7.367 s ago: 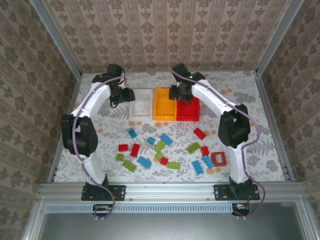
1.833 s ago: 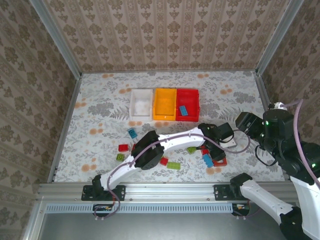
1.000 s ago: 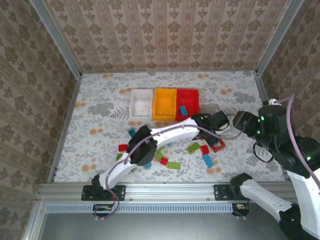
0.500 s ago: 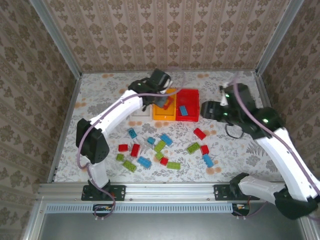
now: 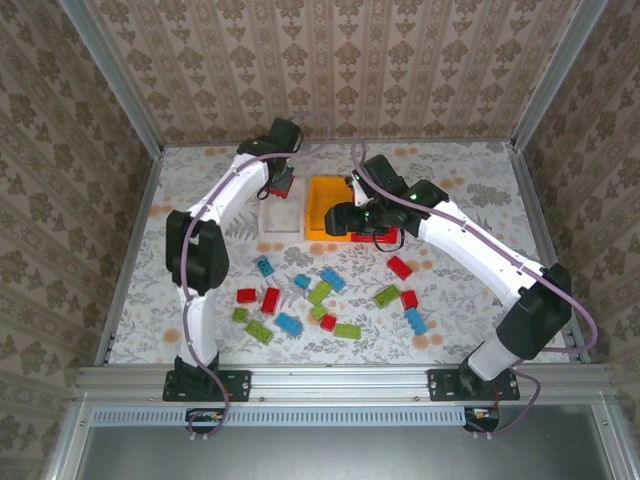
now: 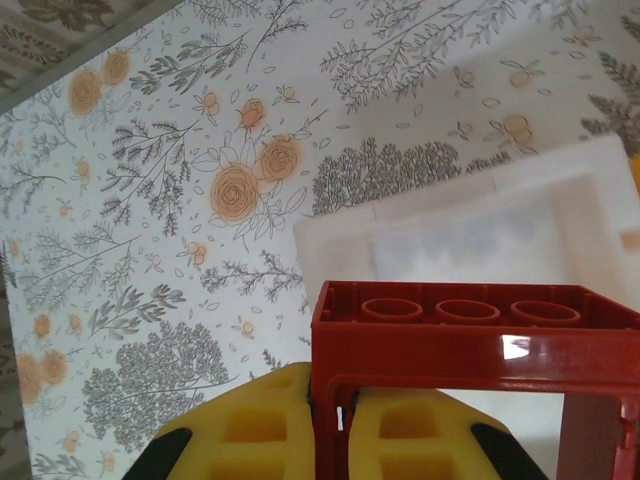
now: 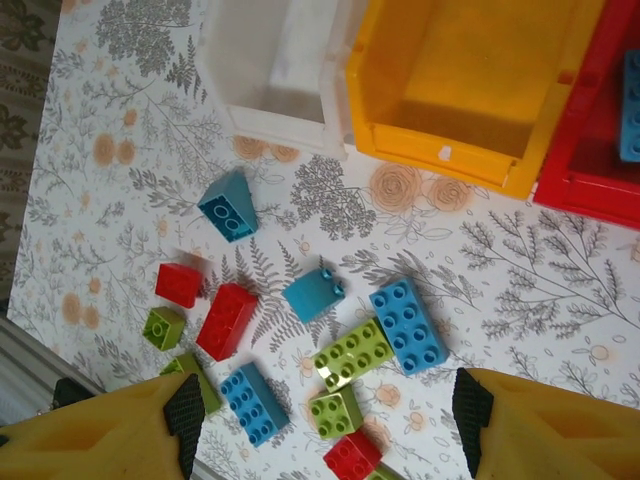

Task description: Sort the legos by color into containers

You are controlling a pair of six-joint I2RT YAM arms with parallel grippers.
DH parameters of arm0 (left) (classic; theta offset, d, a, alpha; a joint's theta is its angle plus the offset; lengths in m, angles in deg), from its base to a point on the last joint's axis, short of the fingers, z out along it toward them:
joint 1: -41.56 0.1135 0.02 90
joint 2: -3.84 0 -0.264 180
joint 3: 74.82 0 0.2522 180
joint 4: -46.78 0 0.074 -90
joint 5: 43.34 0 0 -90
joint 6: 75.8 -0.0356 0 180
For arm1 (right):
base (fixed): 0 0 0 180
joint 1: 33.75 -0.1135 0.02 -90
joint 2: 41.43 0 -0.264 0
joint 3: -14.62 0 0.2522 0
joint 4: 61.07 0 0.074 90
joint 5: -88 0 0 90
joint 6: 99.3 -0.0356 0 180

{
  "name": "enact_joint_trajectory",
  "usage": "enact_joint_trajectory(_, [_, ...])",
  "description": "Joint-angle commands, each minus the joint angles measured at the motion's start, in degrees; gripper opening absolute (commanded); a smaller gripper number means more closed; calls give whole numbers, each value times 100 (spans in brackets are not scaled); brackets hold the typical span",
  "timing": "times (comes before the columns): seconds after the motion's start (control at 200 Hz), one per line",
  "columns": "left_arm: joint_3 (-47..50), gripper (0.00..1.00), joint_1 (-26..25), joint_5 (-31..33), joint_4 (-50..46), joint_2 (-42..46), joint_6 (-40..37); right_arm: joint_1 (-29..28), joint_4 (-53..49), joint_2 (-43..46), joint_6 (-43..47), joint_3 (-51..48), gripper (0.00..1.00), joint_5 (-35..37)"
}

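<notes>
Left claw: the left claw (image 6: 335, 415) is pressed together on a red frame brick (image 6: 470, 340), pinching its left leg between the yellow fingers (image 6: 250, 435).
Where the held brick is: in the top view it hangs at the upper end of the white bin (image 5: 281, 218), near that bin's upper-left rim rather than over its middle.
Deciding relation: in the left wrist view the white bin lies up and to the right of the claw. The brick's long bar runs left to right across the frame, roughly along the bin's nearer rim. If white is meant for red, a release here may catch the rim, so a small shift toward the bin's middle looks wise.
Right claw: the right claw (image 7: 325, 408) is spread wide and carries nothing.
White bin: nothing shows in the part that can be seen.
Orange bin (image 7: 470, 70): its floor looks bare.
Red bin (image 7: 595, 150): it holds one blue brick (image 7: 630, 120); the frame edge cuts off the rest.
Loose legos: blue (image 7: 407, 325), green (image 7: 350, 352) and red (image 7: 226, 320) pieces lie scattered on the table (image 5: 200, 240), below the bins in the top view.
Nearer arm: the right claw hangs near the scattered pieces and is free, so it seems best placed for the next pick.
</notes>
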Motion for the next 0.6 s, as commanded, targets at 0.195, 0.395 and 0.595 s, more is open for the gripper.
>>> enact_joint_trajectory(0.195, [-962, 0, 13, -42, -1060, -756, 1257, 107, 340, -489, -171, 386, 71, -465])
enact_joint_trajectory(0.395, [-959, 0, 31, -174, -1192, -907, 1616, 178, 542, -803, -425, 531, 71, -713])
enact_joint_trajectory(0.595, [-898, 0, 27, -415, -1097, -1017, 1714, 134, 1068, -991, -477, 593, 71, -750])
